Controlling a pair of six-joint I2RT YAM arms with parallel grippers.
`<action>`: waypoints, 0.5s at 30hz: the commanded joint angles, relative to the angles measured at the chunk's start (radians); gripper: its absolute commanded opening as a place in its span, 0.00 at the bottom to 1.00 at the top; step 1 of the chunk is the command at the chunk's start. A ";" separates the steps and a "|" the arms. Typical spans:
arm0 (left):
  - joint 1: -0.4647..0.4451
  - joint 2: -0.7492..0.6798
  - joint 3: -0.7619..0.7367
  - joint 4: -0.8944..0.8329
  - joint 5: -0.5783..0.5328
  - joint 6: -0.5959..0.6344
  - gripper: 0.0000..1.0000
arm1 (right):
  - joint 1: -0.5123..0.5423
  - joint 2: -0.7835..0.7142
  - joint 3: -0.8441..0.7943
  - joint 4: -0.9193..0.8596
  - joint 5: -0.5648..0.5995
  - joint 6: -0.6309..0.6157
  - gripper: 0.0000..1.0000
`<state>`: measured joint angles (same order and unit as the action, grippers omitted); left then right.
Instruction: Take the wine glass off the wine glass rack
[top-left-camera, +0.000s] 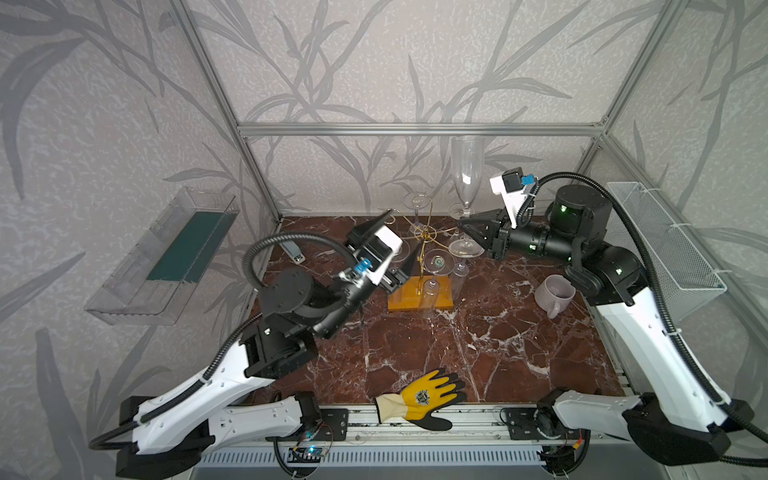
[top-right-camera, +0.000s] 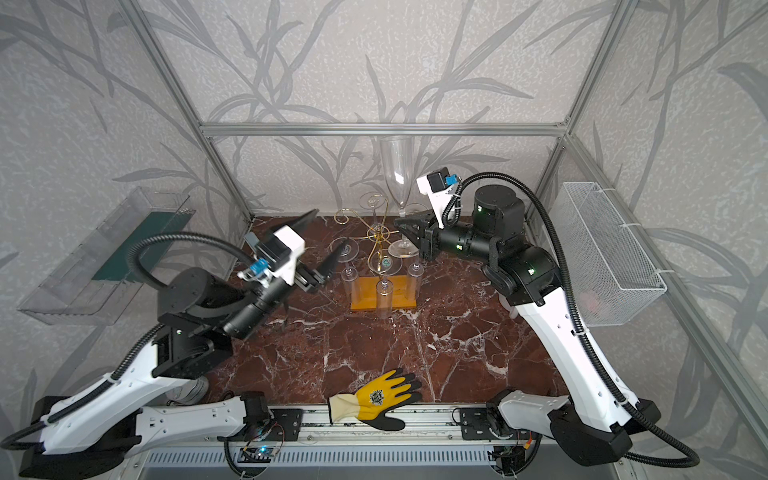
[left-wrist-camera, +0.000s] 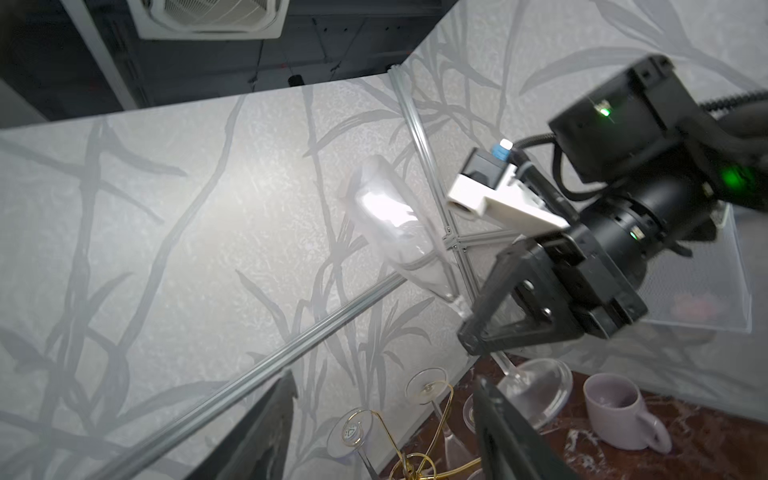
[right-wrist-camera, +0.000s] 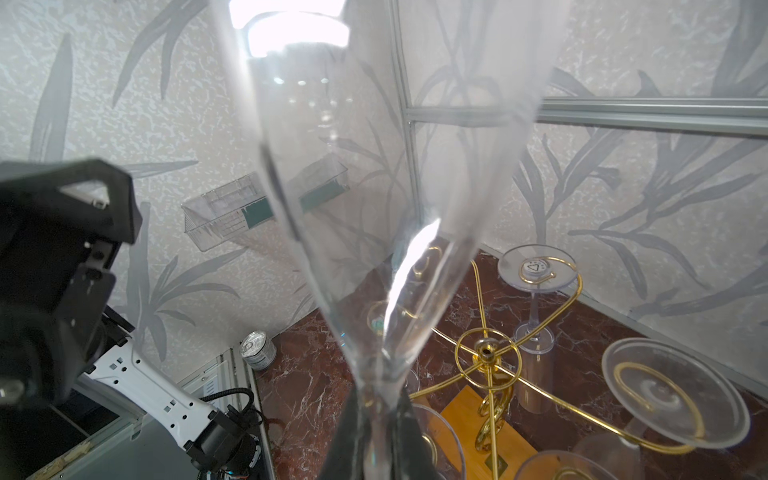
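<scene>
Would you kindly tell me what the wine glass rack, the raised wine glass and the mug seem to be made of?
The wine glass rack: thin polished gold-coloured metal wire, by its glints, on a matt orange base, probably wood. The wine glass: clear and glossy, glass or plastic; cannot tell. The mug: pale lilac, smooth, likely glazed ceramic.

- The wine glass (top-left-camera: 467, 174), a clear tall flute, stands upright off the rack's far right side, its stem clamped in the right end effector (top-left-camera: 464, 225).
- The wine glass rack (top-left-camera: 404, 300), gold wire with spiral arms on an orange base, stands on the counter (top-left-camera: 415, 353); other glasses (top-left-camera: 432, 289) hang inverted from it.
</scene>
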<state>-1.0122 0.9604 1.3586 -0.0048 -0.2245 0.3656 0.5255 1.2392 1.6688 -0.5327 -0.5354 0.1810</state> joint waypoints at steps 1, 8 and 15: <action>0.076 0.018 0.049 -0.149 0.194 -0.393 0.74 | 0.003 -0.031 -0.035 0.039 -0.007 -0.024 0.00; 0.148 0.076 0.121 -0.160 0.392 -0.586 0.82 | 0.013 -0.082 -0.115 0.113 -0.084 0.011 0.00; 0.251 0.149 0.129 -0.102 0.518 -0.792 0.82 | 0.045 -0.100 -0.161 0.151 -0.132 0.046 0.00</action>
<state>-0.7948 1.0958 1.4643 -0.1425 0.1886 -0.2661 0.5533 1.1656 1.5146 -0.4519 -0.6273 0.2119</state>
